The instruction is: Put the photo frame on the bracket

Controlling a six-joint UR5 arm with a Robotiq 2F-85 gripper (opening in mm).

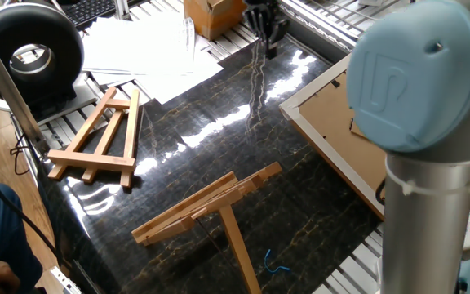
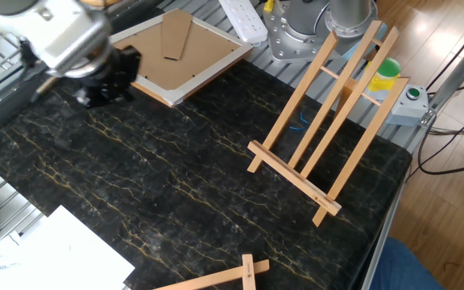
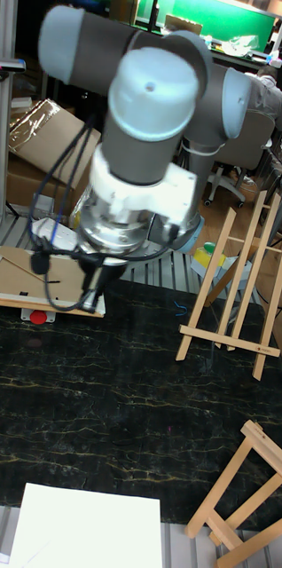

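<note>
Photo frame (image 2: 176, 50) face-down at table edge; bracket (image 2: 321, 129) upright, apart from it.

Frame: white border, matte brown fibreboard back, tapered brown stand flap (image 2: 171, 35) lying flat on it. It rests partly on the glossy black marble-look tabletop (image 2: 176, 185), veined in gold, and partly on the ribbed metal rail beyond. Bracket: pale wood, four long parallel slats with a cross ledge low down, standing well to one side of the frame. Gripper (image 1: 268, 28): dark, blurred, above the table's edge beside the frame's corner, holding nothing; whether its fingers are parted cannot be told. Smaller A-shaped easel (image 1: 96, 137) lies flat at the far corner, near loose white paper sheets (image 1: 149, 49).
</note>
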